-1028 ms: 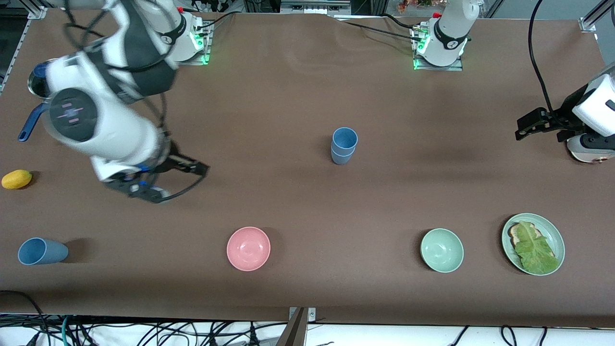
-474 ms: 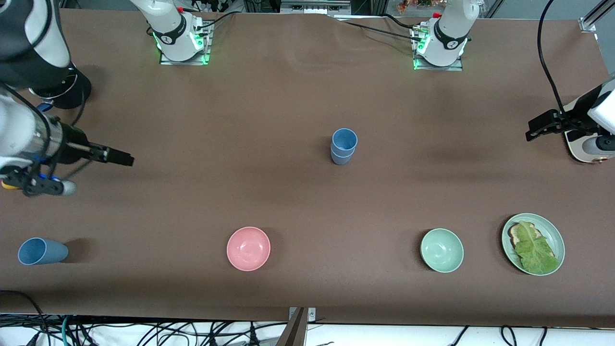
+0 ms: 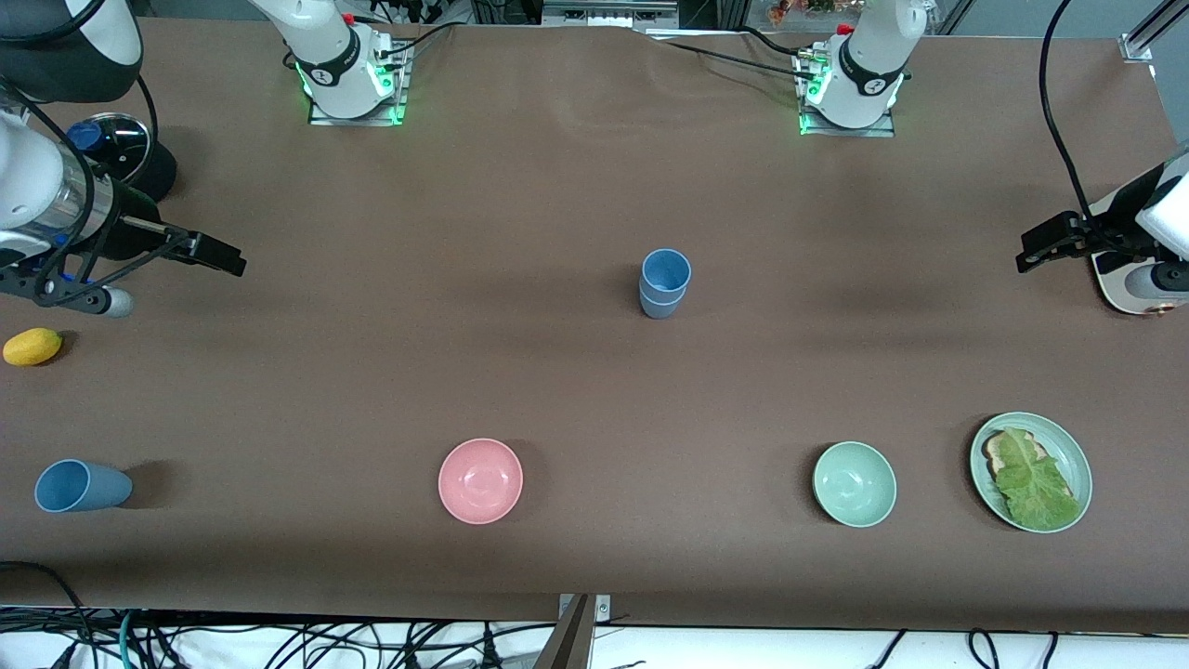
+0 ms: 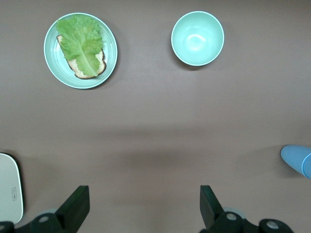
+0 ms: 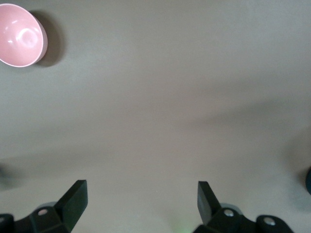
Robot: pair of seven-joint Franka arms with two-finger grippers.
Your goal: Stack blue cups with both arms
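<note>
While blue cups [image 3: 665, 283] sit stacked mid-table, no writing is legible

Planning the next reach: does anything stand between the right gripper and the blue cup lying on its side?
Nothing visible does. The open right gripper hangs over bare brown table; the small yellow lemon-like fruit sits off the direct line to the tipped blue plastic cup.

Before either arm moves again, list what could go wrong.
The stacked blue cups stand alone mid-table and look tippable if an arm sweeps by. A third blue cup lies on its side and might roll when grasped. The right gripper, open, hangs near the lemon; the left gripper waits, open.
</note>
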